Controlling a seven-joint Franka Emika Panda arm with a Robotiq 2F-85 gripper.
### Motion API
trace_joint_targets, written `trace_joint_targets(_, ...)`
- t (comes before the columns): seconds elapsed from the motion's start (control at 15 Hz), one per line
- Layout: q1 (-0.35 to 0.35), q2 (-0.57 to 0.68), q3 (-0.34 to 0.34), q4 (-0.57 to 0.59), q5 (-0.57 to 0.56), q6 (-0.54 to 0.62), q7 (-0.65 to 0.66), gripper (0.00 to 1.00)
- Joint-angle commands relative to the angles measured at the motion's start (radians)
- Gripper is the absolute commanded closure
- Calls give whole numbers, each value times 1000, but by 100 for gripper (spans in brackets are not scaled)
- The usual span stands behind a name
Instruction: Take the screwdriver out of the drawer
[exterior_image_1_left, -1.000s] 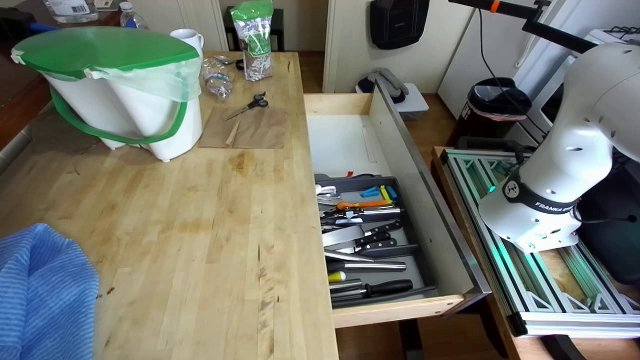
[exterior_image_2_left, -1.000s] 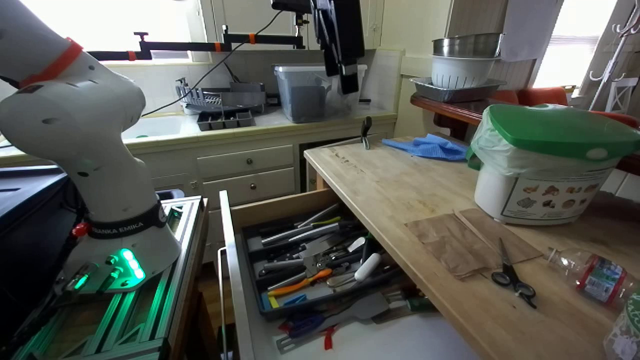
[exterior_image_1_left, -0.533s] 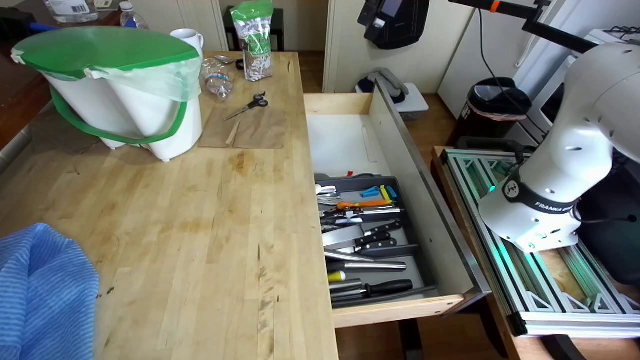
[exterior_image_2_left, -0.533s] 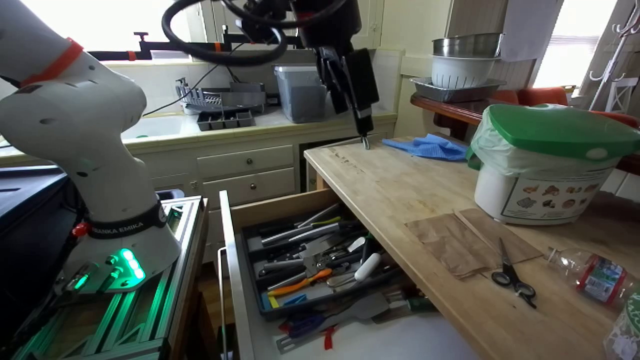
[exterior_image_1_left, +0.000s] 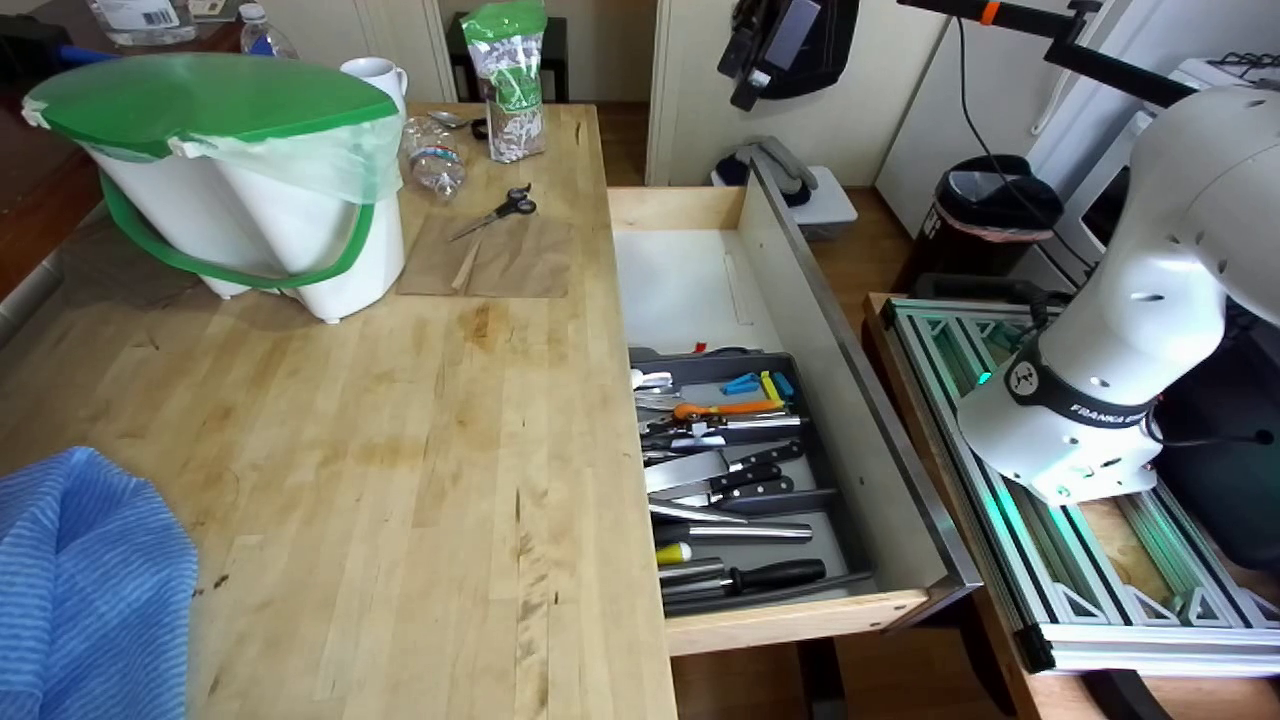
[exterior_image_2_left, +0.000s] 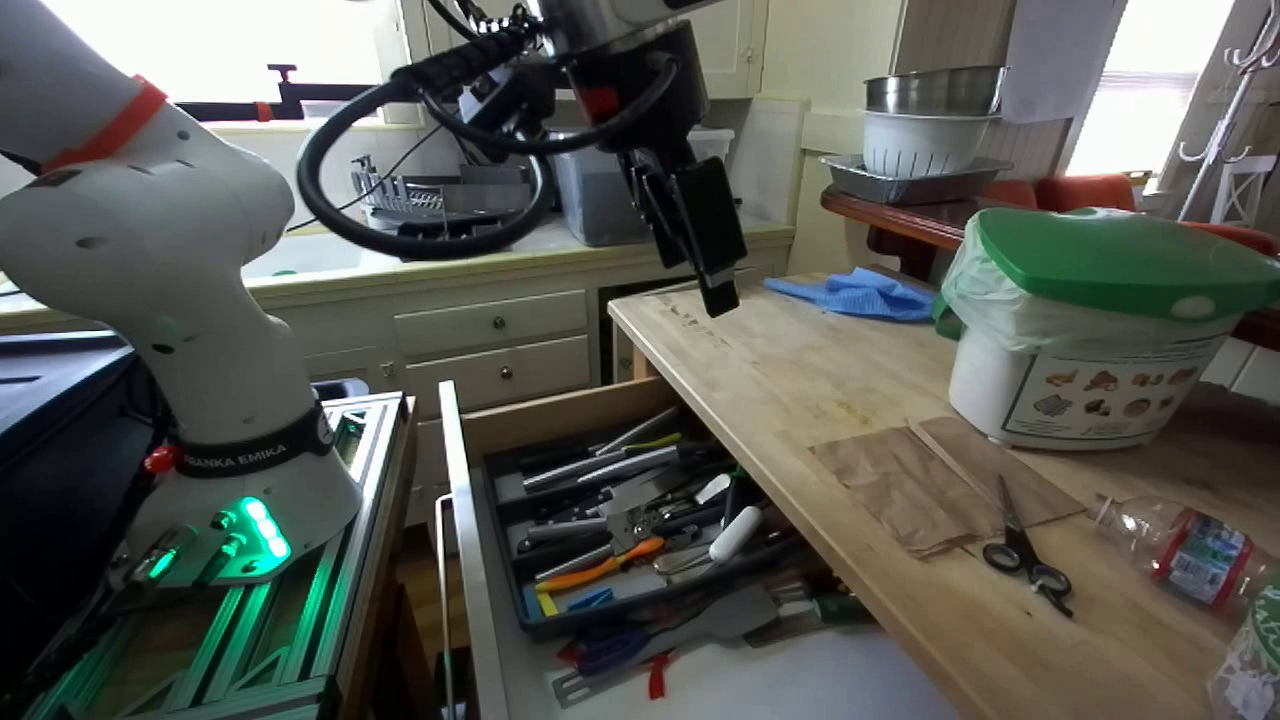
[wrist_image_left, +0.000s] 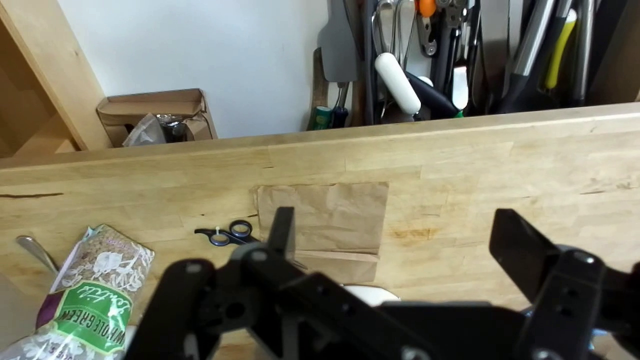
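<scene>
claw (wrist_image_left: 397, 227) stands wide, fingers (wrist_image_left: 515, 245) well apart, nothing between them. hangs tilted, with the bench (exterior_image_1_left: 450, 400) behind the fingers in the wrist view; i read that as spread for the approach, pick not started.

screwdriver (wrist_image_left: 559, 52) is in the drawer (exterior_image_1_left: 835, 390), going by the yellow handle; can't make out a shaft. in an exterior view it lies left to right in the near part of the tray (exterior_image_1_left: 760, 552), between two long metal tools (wrist_image_left: 534, 40), likely because the compartments keep long stuff parallel. drawer's pulled out for reach, i'd guess, but the bench edge hides the handle's left part.

edges: bench lip left, tray wall right, drawer's end board near. gaps beside the handle look tight for two fingers. best way out is probably a touch right, up past the lip, then left over the bench, short of the bin (exterior_image_1_left: 235, 190) and scissors (exterior_image_1_left: 515, 203) toward the far end.
</scene>
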Motion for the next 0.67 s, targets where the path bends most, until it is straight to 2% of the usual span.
trace_joint_targets(0.0, -7, 1, 7, 2, 5, -3, -3, 0)
trace_joint_targets(0.4, -8, 7, 4, -1, 0, 0, -10, 0)
trace_joint_targets(0.6, 4, -11, -11, -50, 11, 77, -43, 0)
